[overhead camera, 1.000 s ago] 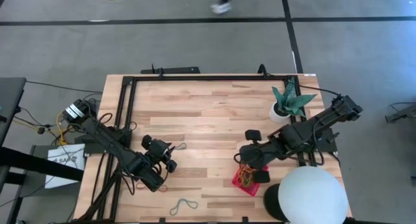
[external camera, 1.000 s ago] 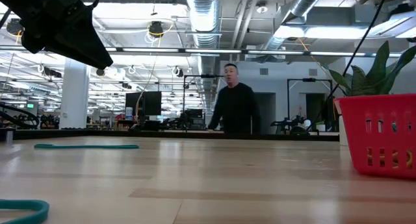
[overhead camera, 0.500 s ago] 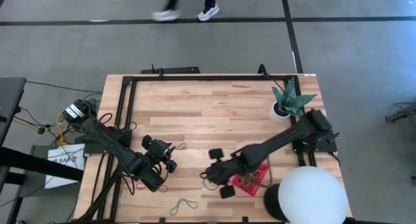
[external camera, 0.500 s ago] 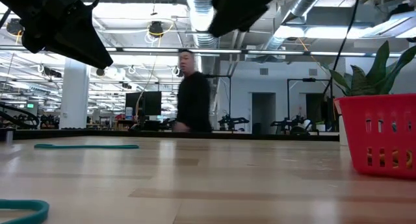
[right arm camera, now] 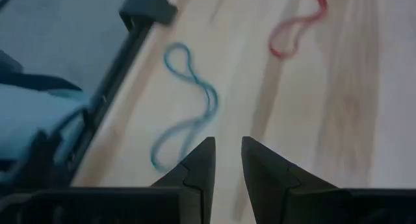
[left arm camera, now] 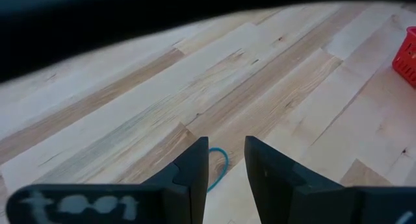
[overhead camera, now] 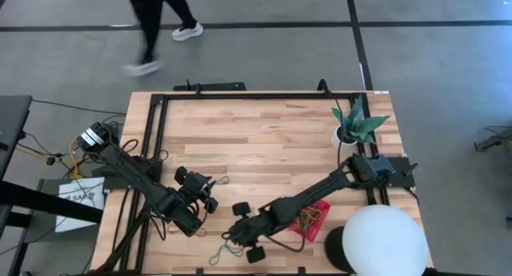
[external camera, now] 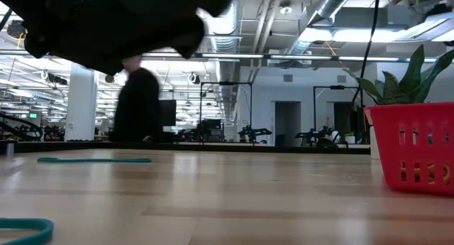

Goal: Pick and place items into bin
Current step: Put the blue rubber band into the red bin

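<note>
My right gripper [right arm camera: 226,160] hovers above a blue rubber band [right arm camera: 185,107] near the table's [overhead camera: 264,140] front edge, fingers narrowly parted, holding nothing. My left gripper [left arm camera: 226,162] waits, narrowly parted and empty.

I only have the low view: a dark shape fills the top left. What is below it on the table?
Observer: From above, the right gripper hangs near the table's front edge, beside a teal band.
Operator: Holding anything?
Observer: No. Its wrist view shows open fingers with nothing between them.
Operator: Anything in the basket?
Observer: Yes. From above, the red basket has a tangle of bands inside.
</note>
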{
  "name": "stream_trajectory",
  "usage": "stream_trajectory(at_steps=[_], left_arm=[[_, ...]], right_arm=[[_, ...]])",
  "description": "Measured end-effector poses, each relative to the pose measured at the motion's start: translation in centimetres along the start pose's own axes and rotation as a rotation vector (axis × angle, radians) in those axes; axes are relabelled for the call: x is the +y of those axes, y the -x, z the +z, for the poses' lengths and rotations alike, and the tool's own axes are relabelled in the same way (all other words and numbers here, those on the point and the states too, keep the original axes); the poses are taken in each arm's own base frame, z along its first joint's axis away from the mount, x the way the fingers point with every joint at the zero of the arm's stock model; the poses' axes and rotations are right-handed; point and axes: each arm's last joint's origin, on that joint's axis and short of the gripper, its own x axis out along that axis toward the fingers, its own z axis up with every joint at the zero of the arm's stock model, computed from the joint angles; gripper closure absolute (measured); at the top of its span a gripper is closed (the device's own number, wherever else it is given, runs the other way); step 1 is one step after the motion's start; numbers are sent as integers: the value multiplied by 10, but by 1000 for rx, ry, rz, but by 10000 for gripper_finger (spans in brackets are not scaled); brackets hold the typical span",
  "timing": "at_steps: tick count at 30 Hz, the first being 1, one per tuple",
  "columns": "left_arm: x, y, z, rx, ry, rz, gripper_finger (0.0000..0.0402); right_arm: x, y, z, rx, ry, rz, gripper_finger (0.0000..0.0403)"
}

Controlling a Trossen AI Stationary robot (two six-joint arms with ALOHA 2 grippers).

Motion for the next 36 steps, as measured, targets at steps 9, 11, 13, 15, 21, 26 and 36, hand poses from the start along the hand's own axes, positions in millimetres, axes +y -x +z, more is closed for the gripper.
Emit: stream_trajectory(at_steps=[9,11,13,15,21,26,36], left_arm=[[1,-5,-7,-3,28,-19,310],[0,-7,-10,-4,36,-24,310],[0,-9,-14,-6,41,-32,310],[-2,-12,-18,-6,57,-44,310],[-3,-17,-26,13,40,-50,310],[-4,-17,-25,-1,45,-51,310],[-7,-16,-25,15,75,-74,310]], right_arm=[[8,-37,-2,1,11,115,332],[9,-42,-1,-30,13,139,332],[10,-44,-1,-34,14,148,332],[11,-43,0,-48,15,149,332],[10,-44,3,-79,-2,117,332],[4,-65,-14,-27,-17,38,332],[1,-69,-12,-64,-68,36,332]])
